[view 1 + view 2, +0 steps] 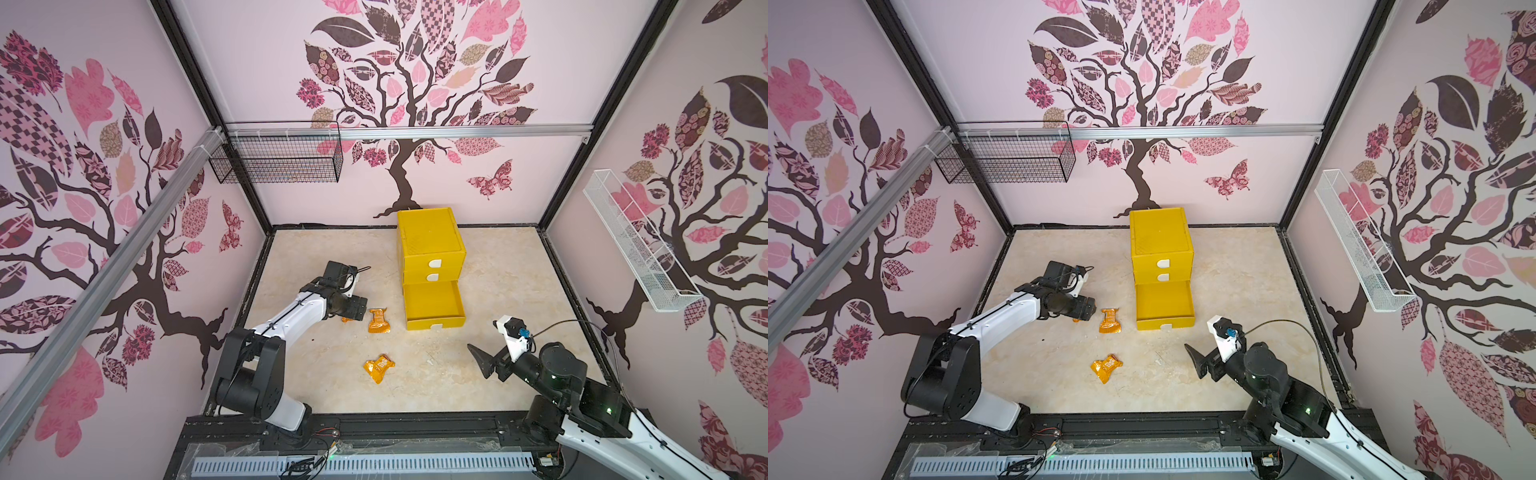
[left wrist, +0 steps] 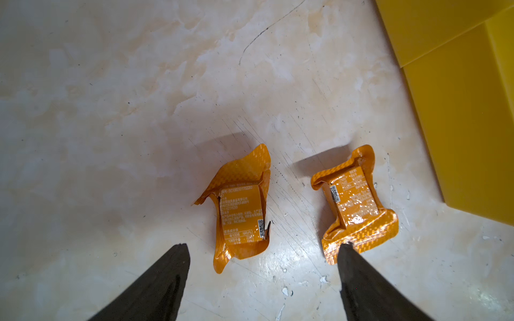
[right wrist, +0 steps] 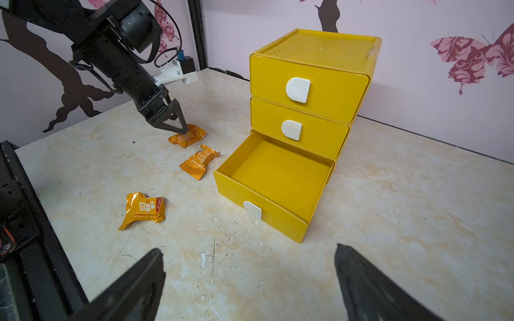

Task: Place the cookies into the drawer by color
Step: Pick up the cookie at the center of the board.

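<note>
Three cookies point(image 1: 1111, 321) in crinkly, shiny orange foil lie on the glossy marbled table point(image 1: 498, 266), beside the drawer point(image 1: 430, 245), a boxy yellow plastic chest with white half-round tabs. Its bottom tray point(image 1: 434, 305) is pulled out, smooth bare floor showing. The left gripper point(image 2: 262, 247) holds its tapered black fingers apart, either side of the first cookie point(image 2: 242, 211). The second cookie point(image 2: 353, 205) lies just beside it, the third cookie point(image 3: 143, 211) nearer the robot. The right gripper point(image 3: 249, 250) hovers, fingers wide apart.

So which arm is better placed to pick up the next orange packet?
Left. The left gripper hangs open over an orange packet, a finger either side, near the open bottom drawer. The right gripper, also open, sits nearer the robot with nothing between its fingers.
</note>
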Controlling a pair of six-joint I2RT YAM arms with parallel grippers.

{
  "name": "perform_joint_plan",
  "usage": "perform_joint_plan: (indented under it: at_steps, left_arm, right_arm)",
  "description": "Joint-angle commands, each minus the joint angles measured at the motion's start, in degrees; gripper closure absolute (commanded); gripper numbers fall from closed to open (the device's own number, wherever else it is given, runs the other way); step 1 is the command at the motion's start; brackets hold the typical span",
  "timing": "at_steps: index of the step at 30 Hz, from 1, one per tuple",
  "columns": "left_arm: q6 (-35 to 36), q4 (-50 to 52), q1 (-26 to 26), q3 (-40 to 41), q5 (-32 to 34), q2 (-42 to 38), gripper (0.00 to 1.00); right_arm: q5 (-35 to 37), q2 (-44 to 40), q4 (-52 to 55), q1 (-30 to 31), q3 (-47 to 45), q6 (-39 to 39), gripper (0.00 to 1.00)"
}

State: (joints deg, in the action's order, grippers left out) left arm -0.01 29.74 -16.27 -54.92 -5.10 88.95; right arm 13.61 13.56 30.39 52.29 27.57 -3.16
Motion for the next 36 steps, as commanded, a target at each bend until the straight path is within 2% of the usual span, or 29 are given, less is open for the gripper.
perform_joint_plan:
  at_steps: [1, 14, 28, 36]
  left_arm:
    - [-1.31, 0.35, 0.70, -2.65, 0.91, 3.05, 0.14]
    - [-3.68, 2.71, 0.71, -5.99, 2.87, 11.23, 0.24]
    - [-3.56, 2.46, 0.72, -5.40, 1.89, 13.57, 0.46]
    - [-3.43, 2.44, 0.72, -5.23, 1.72, 11.75, 0.63]
  right_arm:
    - [-1.09, 0.57, -0.77, -0.63, 0.19, -0.38, 0.01]
    - [-1.83, -1.43, -0.77, -2.56, 0.03, -0.62, 0.01]
    - [-2.71, -1.86, -0.86, -3.91, -0.06, -0.80, 0.01]
    - [-2.75, -2.21, -1.00, -4.59, -0.15, -0.87, 0.01]
